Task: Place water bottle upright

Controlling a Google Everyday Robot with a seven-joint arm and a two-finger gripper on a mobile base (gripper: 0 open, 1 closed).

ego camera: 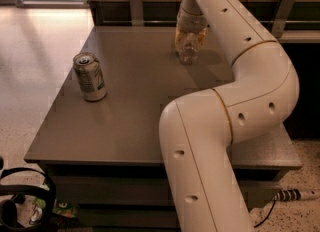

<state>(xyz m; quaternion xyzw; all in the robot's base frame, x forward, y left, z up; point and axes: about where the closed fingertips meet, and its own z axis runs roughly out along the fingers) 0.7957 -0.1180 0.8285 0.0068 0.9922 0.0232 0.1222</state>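
No lettering can be read on the green-and-white metal soda can (90, 77) or on the small clear plastic water bottle (187, 53). The gripper (190, 38) sits at that bottle, near the grey table (135, 121)'s far edge.

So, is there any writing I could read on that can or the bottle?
Nothing reads clearly.
Green-and-white metal soda can: print too blurred to read.
Small clear plastic water bottle, under the gripper at the far side of the table: no legible label.
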